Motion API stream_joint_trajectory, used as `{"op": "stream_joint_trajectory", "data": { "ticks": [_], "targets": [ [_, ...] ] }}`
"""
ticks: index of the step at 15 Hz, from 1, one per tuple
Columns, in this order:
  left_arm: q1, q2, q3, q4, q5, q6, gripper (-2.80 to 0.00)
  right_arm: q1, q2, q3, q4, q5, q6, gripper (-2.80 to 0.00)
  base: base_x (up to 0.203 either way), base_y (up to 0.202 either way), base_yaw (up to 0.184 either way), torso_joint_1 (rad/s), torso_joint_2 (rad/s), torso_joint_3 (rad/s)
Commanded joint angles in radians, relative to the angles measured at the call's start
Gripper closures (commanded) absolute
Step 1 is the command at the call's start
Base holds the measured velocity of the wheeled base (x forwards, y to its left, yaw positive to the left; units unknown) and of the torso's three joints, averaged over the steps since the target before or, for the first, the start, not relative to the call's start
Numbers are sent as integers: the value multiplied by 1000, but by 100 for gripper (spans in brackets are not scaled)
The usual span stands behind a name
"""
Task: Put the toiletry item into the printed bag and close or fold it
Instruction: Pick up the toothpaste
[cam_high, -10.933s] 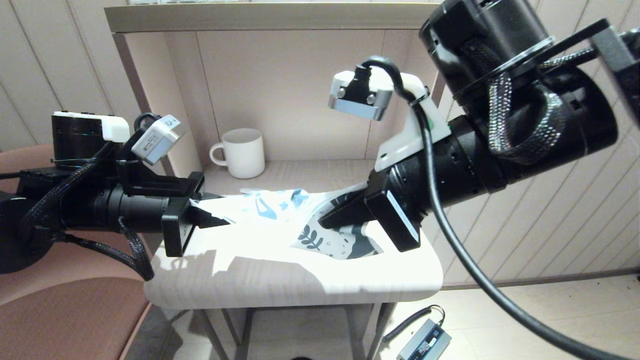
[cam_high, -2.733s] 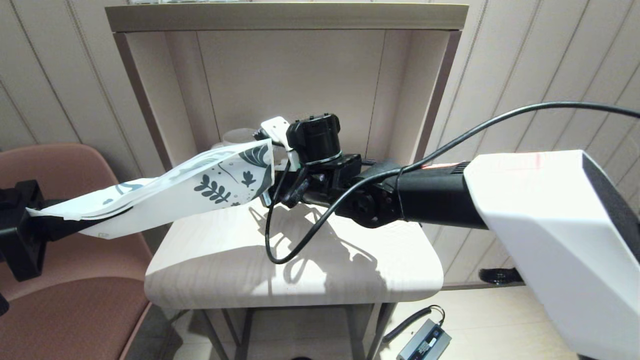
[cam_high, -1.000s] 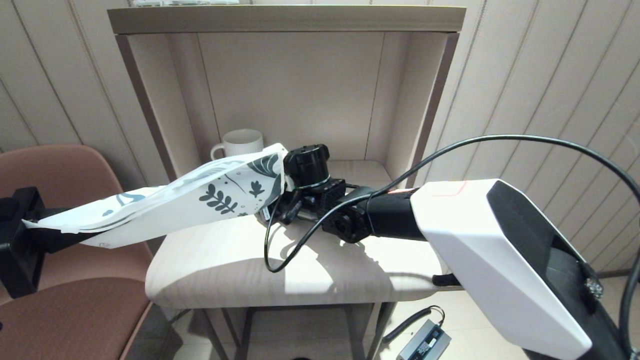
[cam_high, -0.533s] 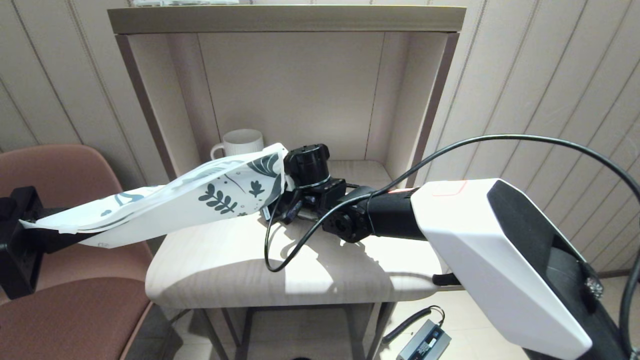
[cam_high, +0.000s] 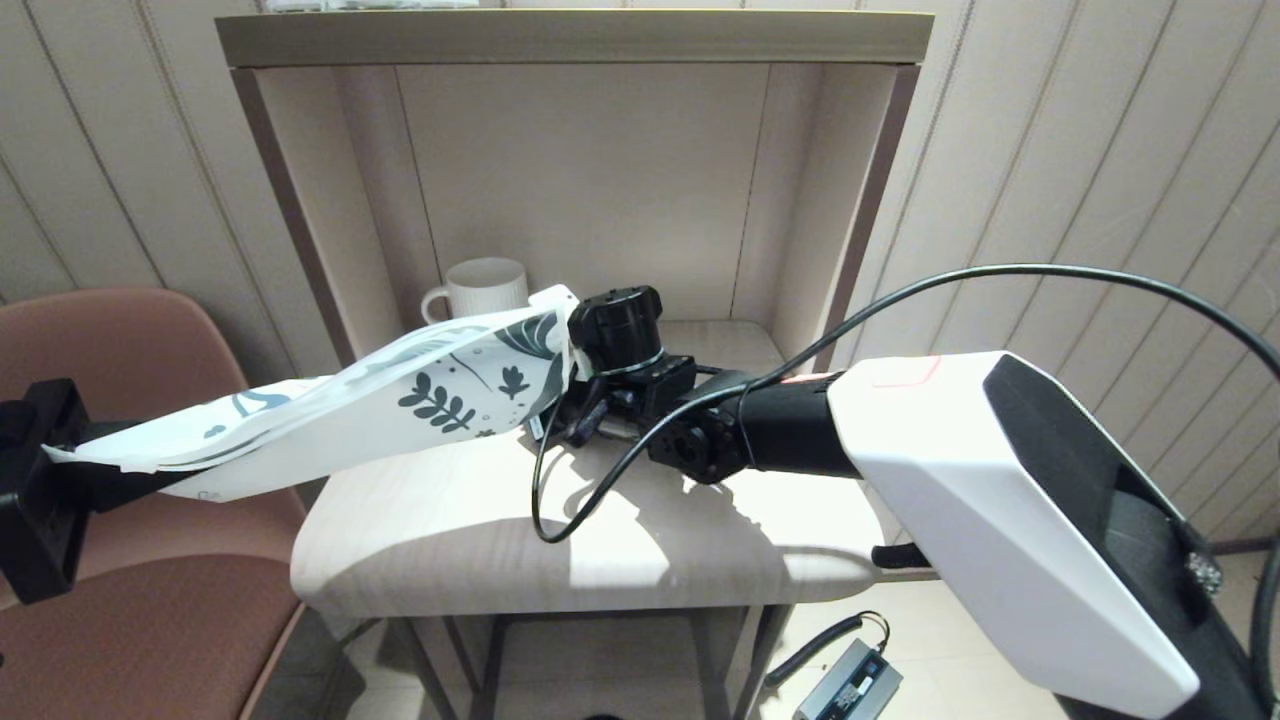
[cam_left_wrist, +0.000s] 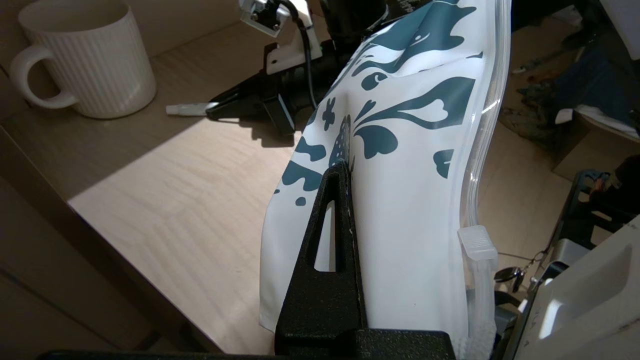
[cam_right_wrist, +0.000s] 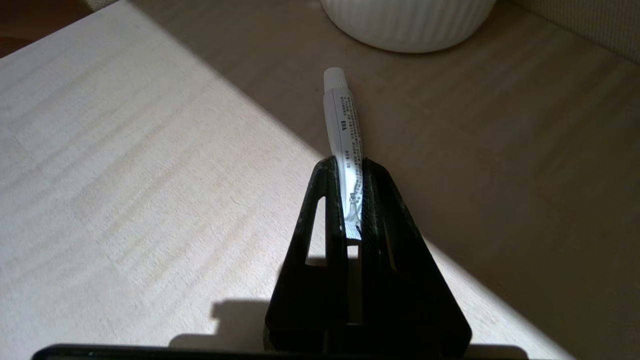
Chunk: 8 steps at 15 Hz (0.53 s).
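Observation:
The printed bag, white with dark teal leaves, hangs in the air from the far left up to the mug. My left gripper is shut on the bag's plain end; in the left wrist view one black finger presses the bag beside its clear slider. My right gripper, low over the table behind the bag's printed end, is shut on a small white tube with its cap toward the mug. The left wrist view shows that tube sticking out of the right gripper.
A white ribbed mug stands at the back left of the alcove, just beyond the tube. The pale wooden table has shelf walls on three sides. A brown chair is on the left; a power brick lies on the floor.
Since 10.9 s ago the bag has been pulled left. The right arm has come down low over the table. Over the last second the right gripper has shut on the tube.

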Motion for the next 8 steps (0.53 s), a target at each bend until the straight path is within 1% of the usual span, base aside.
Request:
{"op": "stream_joint_trajectory", "data": {
  "ticks": [1, 4, 8],
  "targets": [
    [-5, 2, 2, -1, -7, 1, 0, -1, -59, 30, -5, -1, 4, 0, 0, 0, 0, 0, 0, 0],
    [-31, 5, 2, 1, -6, 0, 0, -10, -199, 135, -5, 0, 8, 0, 0, 0, 0, 0, 0, 0],
    [-94, 7, 1, 5, 0, -12, 0, -44, -381, 275, -5, 1, 7, 0, 0, 0, 0, 0, 0, 0]
  ]
}}
